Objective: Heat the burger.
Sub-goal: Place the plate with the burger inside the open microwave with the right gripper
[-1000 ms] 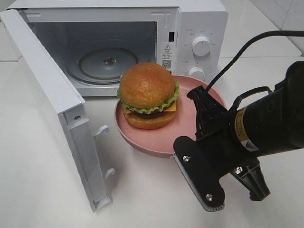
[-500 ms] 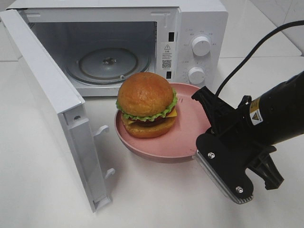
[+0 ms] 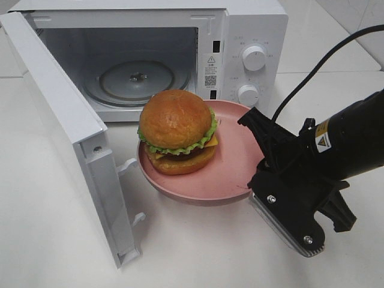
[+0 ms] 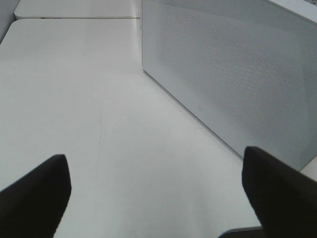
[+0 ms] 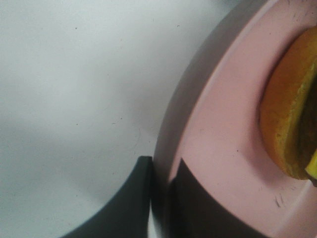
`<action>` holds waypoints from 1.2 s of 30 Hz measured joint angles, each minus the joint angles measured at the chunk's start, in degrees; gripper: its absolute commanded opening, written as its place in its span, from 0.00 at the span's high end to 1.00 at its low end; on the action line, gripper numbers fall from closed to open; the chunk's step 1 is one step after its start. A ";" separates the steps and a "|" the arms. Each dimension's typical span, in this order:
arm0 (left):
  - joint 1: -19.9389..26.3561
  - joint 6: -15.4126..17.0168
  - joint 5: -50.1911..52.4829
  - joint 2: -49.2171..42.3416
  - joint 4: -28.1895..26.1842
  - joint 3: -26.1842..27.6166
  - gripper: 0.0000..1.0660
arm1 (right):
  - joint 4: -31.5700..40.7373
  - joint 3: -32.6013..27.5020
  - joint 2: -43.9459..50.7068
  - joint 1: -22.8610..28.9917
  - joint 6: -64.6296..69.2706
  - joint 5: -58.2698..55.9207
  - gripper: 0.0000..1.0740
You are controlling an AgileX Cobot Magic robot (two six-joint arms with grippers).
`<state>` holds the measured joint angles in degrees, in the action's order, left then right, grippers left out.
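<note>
Both pink plate (image 3: 231, 169) and burger (image 3: 177, 129) slid left, toward the microwave (image 3: 252, 24). Clenched on the plate's rim, the right claw (image 5: 162, 171) has the burger upper-left.

Mock kitchen on a lab bench: white microwave (image 3: 258, 30) on plain white tabletop (image 3: 198, 252).

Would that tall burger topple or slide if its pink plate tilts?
Stacked tall, the burger may tip. The plate looks smooth, so it might slide too. The right gripper pinches only one rim edge, so tilting seems possible.
</note>
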<state>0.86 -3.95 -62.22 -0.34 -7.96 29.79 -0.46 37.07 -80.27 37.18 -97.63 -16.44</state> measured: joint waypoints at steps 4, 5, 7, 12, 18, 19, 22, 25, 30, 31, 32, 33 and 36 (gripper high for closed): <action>0.00 0.00 0.00 0.00 0.00 0.00 0.19 | 0.00 0.74 -0.34 0.00 0.00 -0.06 1.00; 0.00 0.00 0.00 0.00 0.00 0.00 0.19 | 0.00 1.83 -0.97 0.00 0.00 -0.06 1.00; 0.00 0.00 0.00 0.00 0.00 0.00 0.19 | 0.00 2.23 -1.43 0.00 0.00 0.00 1.00; 0.00 0.00 0.00 0.00 0.00 0.00 0.19 | 0.46 4.70 -3.72 0.00 0.00 0.23 1.00; 0.00 0.00 0.00 0.00 0.00 0.00 0.19 | 0.46 9.17 -7.96 1.49 0.06 0.06 1.00; 0.00 0.00 0.00 0.00 0.00 0.00 0.19 | 0.46 9.17 -7.96 1.49 0.06 0.06 1.00; 0.00 0.00 0.00 0.00 0.00 0.00 0.19 | 0.46 11.40 -10.37 1.55 0.23 0.11 0.99; 0.00 0.00 0.00 0.00 0.00 0.00 0.19 | 0.46 13.41 -12.89 1.55 0.69 0.11 0.99; 0.00 0.00 0.00 0.00 0.00 0.00 0.19 | 0.46 17.19 -16.10 1.55 2.12 0.11 0.99; 0.00 0.00 0.00 0.00 0.00 0.00 0.19 | 0.46 18.74 -17.42 1.55 3.44 0.11 0.99; 0.00 0.00 0.00 0.00 0.00 0.00 0.19 | 0.46 18.74 -17.42 1.55 3.44 0.11 0.99; 0.00 0.00 0.00 0.00 0.00 0.00 0.19 | 0.46 20.28 -18.51 1.55 4.93 0.11 0.99; 0.00 0.00 0.00 0.00 0.00 0.00 0.19 | 0.46 22.63 -20.11 1.55 6.25 0.11 0.99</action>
<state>0.86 -3.95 -62.22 -0.34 -7.96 29.79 0.00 59.70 -100.38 38.73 -91.39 -16.33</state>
